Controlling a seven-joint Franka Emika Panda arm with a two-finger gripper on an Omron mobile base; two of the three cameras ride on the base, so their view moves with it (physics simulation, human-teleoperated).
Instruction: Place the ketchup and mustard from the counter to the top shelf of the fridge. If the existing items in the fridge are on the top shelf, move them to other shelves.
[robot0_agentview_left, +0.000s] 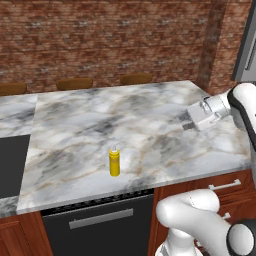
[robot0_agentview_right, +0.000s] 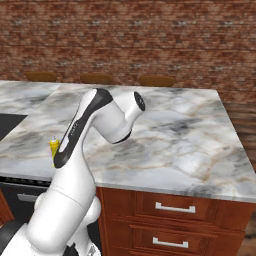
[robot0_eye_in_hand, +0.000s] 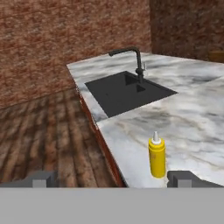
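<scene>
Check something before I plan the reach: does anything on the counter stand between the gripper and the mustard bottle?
Nothing visible does. The mustard bottle stands upright alone near the counter's front edge, and only bare marble lies between it and the gripper, whose fingers are spread. The sink lies beyond the bottle.

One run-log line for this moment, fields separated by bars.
mustard bottle: upright on marble counter | gripper: open, empty, apart from bottle | sink: beyond bottle
</scene>
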